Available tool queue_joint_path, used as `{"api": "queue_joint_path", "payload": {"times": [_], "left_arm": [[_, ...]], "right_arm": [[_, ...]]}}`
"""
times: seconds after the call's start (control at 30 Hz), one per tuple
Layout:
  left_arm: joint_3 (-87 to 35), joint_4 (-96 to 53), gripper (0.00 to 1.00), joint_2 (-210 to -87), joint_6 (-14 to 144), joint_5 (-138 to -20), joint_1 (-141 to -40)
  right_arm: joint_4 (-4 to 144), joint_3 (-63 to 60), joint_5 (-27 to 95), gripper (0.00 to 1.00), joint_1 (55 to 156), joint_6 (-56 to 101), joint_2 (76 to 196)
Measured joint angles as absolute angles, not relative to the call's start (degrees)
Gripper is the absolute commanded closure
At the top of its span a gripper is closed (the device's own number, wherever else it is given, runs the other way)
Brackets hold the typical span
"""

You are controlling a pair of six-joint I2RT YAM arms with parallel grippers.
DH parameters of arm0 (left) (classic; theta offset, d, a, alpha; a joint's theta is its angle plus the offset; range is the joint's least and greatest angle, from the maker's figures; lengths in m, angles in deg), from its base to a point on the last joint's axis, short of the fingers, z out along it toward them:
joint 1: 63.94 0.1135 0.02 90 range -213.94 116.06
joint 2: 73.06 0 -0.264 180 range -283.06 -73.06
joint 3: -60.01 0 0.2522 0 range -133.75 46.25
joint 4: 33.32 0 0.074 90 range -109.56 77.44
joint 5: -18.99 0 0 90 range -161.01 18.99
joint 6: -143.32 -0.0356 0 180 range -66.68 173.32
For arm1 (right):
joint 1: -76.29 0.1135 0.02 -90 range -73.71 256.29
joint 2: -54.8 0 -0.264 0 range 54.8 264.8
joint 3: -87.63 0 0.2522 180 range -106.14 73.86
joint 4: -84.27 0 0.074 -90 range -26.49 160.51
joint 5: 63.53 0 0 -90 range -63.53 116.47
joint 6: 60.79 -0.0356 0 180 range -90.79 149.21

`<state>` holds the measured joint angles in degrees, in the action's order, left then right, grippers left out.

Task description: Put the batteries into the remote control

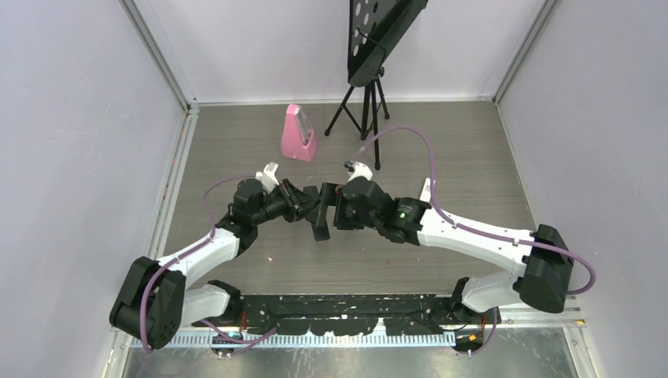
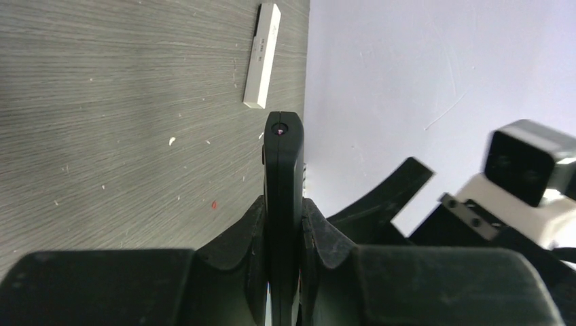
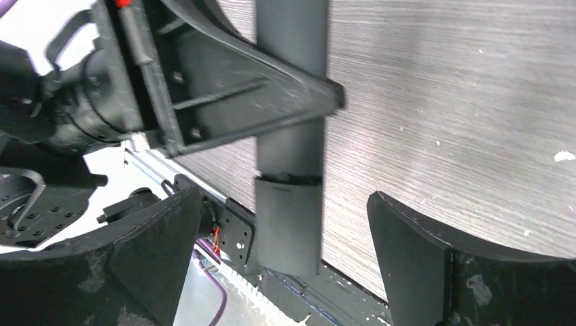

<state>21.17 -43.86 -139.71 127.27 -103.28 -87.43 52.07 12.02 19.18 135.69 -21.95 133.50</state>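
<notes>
remote control [image 2: 283,176]: matt black plastic | table [image 2: 102,136]: grey woodgrain

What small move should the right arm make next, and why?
Probably close the right jaws on the back cover. They stand open on either side of it, touching nothing, while the left jaws clamp the remote control further along.
</notes>
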Motion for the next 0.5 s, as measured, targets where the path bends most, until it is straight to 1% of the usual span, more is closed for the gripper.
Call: {"api": "queue_joint_path", "payload": {"times": [0.17,0.33,0.5], "left_arm": [[20.4,-44.6,1.0,-139.7,129.0,-102.2,-87.4],[20.1,-45.7,1.0,-139.7,131.0,-100.6,-87.4],[20.1,-47.1,1.0,-139.7,133.7,-99.5,-87.4]], "right_arm": [[58.9,20.5,16.6,0.06,135.7,-28.9,129.6],[65.7,26.5,14.7,0.17,135.6,-34.9,127.2],[70.2,28.1,14.0,0.3,135.6,-38.8,126.9]]}}
